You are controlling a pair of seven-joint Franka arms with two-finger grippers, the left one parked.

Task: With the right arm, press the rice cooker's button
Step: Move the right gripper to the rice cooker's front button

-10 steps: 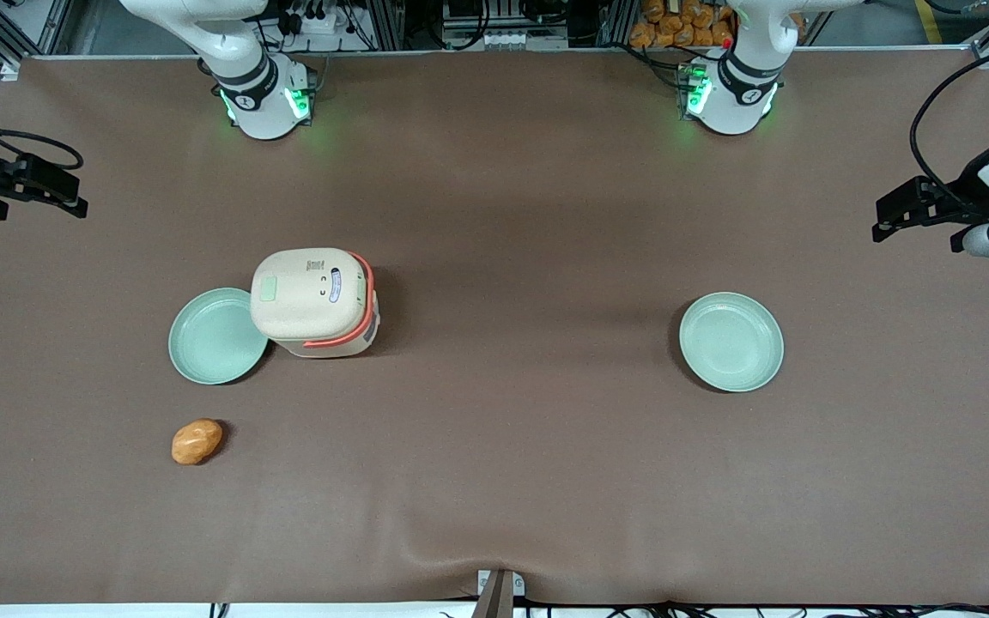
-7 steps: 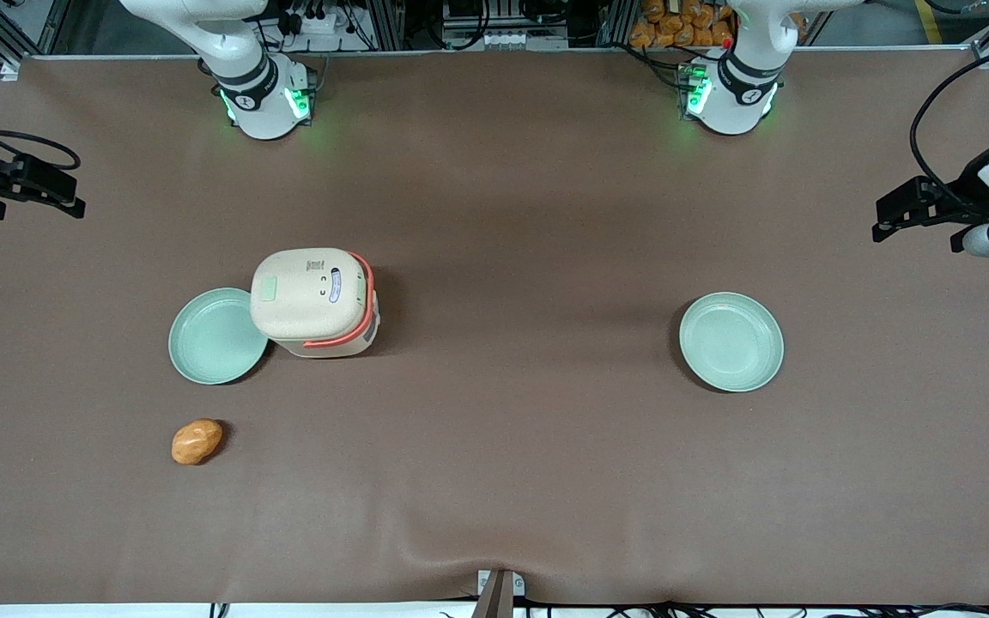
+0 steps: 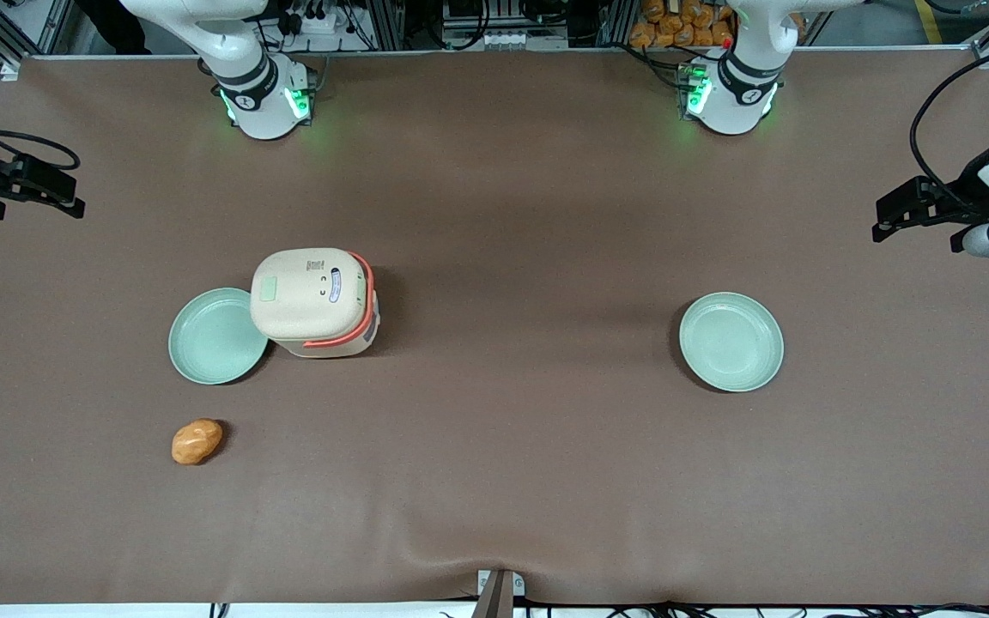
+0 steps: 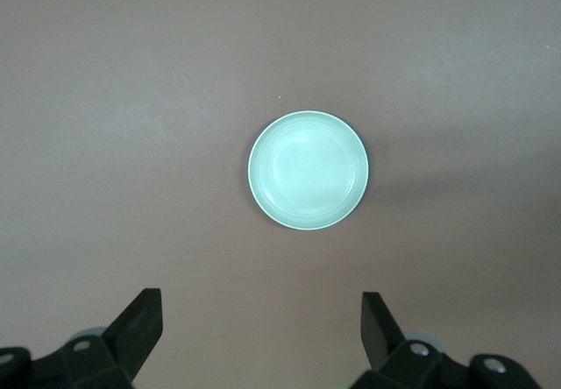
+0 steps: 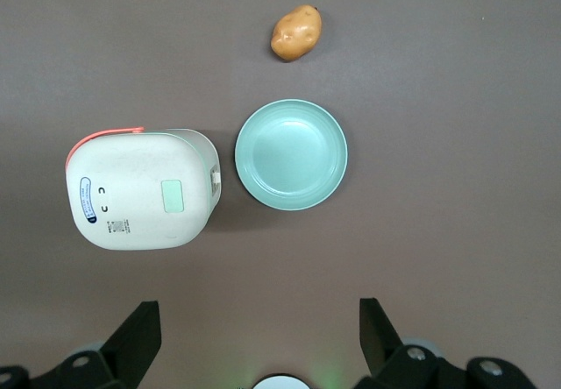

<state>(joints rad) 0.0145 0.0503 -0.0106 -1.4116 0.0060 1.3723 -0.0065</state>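
Observation:
The cream-beige rice cooker [image 3: 310, 300] with a coral-orange handle band stands upright on the brown table, lid closed. A pale green rectangular button [image 3: 268, 288] sits on its lid. The cooker also shows in the right wrist view [image 5: 140, 192], seen from well above. The right arm's black gripper [image 3: 65, 193] hangs high at the working arm's end of the table, far from the cooker and farther from the front camera than it. In the right wrist view the gripper [image 5: 259, 328] is wide open and empty, its fingers [image 5: 140, 332] apart over bare table.
A pale green plate [image 3: 215, 336] lies just beside the cooker; it also shows in the right wrist view [image 5: 291, 154]. An orange-brown potato [image 3: 197, 441] lies nearer the front camera. A second green plate [image 3: 731, 342] lies toward the parked arm's end.
The right gripper has stayed put. The cooker, plates and potato have not moved.

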